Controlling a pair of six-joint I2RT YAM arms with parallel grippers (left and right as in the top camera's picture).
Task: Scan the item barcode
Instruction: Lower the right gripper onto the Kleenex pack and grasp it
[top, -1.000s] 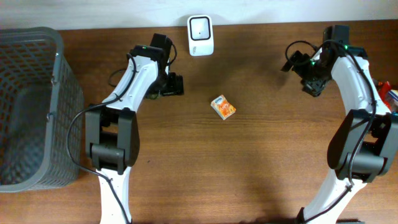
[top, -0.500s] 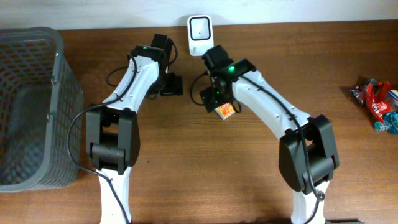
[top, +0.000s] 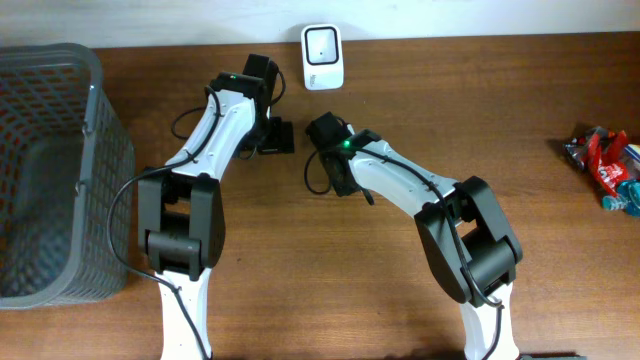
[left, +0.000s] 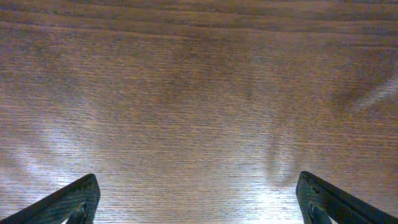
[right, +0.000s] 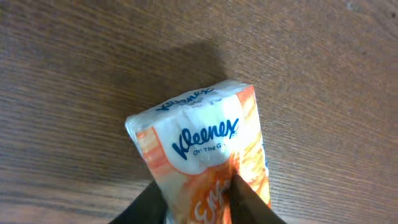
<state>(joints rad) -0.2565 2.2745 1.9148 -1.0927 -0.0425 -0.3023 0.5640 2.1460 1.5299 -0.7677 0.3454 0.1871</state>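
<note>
Wooden table (top: 320, 285), grey basket (top: 110, 170) (far left), white scanner (top: 322, 43), snack packets (top: 603, 165) at right

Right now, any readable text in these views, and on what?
"Kleenex": blue script on the tissue pack, right wrist view.
"On The G": small print just beneath; the rest is hidden.
Pale lettering lower on the pack: partly hidden, unreadable.
Snack packets and scanner, overhead view: nothing legible at this size.
</note>
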